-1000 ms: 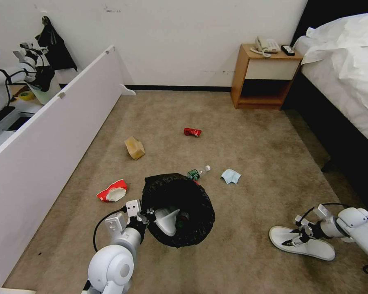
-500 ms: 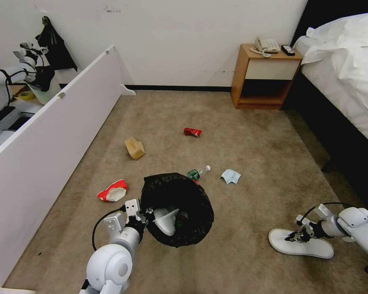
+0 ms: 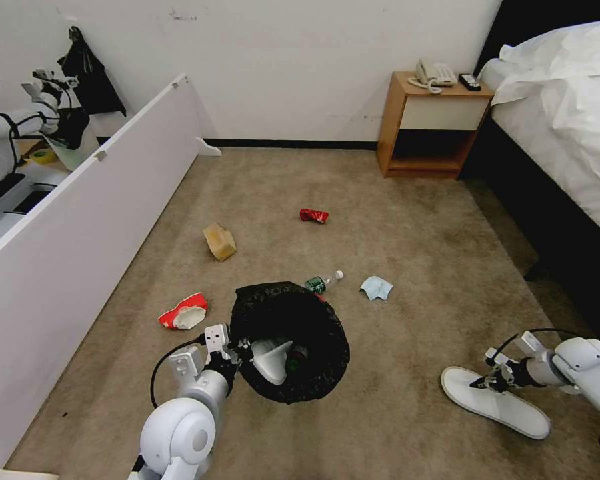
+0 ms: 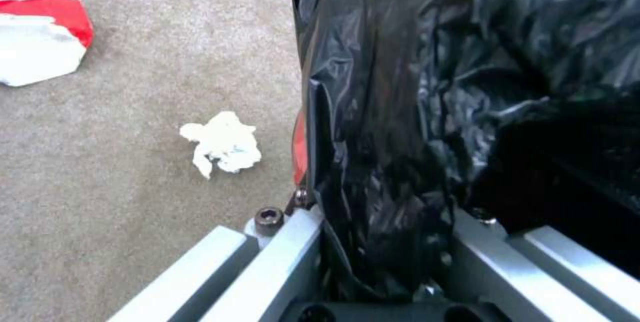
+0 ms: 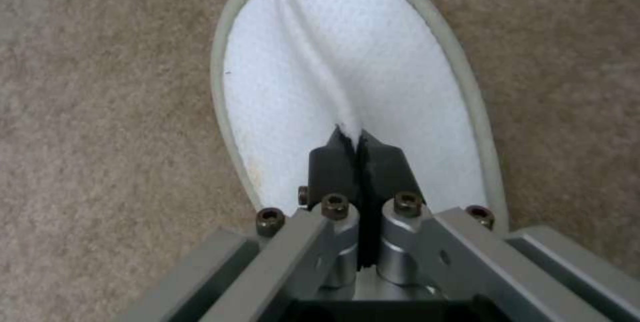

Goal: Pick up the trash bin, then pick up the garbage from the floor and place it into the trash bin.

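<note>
The trash bin (image 3: 290, 340), lined with a crinkly black bag, hangs low over the carpet with my left gripper (image 3: 237, 350) shut on its left rim. In the left wrist view the liner (image 4: 400, 112) runs between that gripper's (image 4: 383, 252) jaws, beside a sliver of red body (image 4: 300, 147). A white slipper (image 3: 270, 360) and a bottle (image 3: 293, 357) lie inside the bin. At the lower right my right gripper (image 3: 490, 381) is shut on another white slipper (image 3: 507, 407); its fingers (image 5: 333, 157) pinch the upper of the slipper (image 5: 347, 72).
On the carpet lie a red can (image 3: 313, 215), tan paper bag (image 3: 219, 241), red-white cup (image 3: 182, 312), bottle (image 3: 323, 281), blue cloth (image 3: 376, 288) and tissue (image 4: 223, 145). A white partition (image 3: 80, 220) runs along the left; a nightstand (image 3: 433, 127) and bed (image 3: 567, 133) stand at the right.
My right gripper has shifted slightly right and away, and the slipper it holds has turned with it, its far end swinging nearer to me. The bin and left arm have barely moved.
</note>
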`<state>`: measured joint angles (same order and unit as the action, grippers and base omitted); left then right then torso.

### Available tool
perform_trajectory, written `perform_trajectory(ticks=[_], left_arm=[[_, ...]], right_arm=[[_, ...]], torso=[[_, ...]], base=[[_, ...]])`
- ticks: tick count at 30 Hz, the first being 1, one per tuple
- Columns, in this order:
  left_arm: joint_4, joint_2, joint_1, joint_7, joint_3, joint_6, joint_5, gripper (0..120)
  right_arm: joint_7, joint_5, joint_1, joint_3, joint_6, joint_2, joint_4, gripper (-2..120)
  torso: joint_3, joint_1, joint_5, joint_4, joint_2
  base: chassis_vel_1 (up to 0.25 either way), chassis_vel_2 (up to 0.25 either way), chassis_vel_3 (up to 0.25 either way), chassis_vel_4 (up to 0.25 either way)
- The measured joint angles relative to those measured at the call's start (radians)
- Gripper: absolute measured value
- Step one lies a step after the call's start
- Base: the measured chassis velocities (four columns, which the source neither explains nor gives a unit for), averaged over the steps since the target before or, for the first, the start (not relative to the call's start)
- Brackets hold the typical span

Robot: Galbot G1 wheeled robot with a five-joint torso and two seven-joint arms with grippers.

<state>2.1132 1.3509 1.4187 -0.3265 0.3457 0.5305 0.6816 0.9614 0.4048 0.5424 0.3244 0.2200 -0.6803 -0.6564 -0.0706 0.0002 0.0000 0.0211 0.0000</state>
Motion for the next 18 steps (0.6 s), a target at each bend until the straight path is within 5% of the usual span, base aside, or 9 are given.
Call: perform_trajectory(ticks=[9,18], left_arm=[[-0.002,0.005,-0.003,0.000,-0.007,0.001,-0.006,0],[-0.006,-0.023,0.001,0.003,-0.020,-0.006,-0.001,0]], right_arm=[[-0.048,0.049,0.048,-0.069,0.017,0.072,-0.077,0],[-0.147,0.119,0.285,-0.320,0.057,0.284,-0.367,0]], torso=[[0.000,0.000,0.0002,-0.0001,0.000],[0.000,0.000,0.0001,0.0011,0.000]], base=[[0.000,0.000,0.000,0.000],[0.000,0.000,0.000,0.000]])
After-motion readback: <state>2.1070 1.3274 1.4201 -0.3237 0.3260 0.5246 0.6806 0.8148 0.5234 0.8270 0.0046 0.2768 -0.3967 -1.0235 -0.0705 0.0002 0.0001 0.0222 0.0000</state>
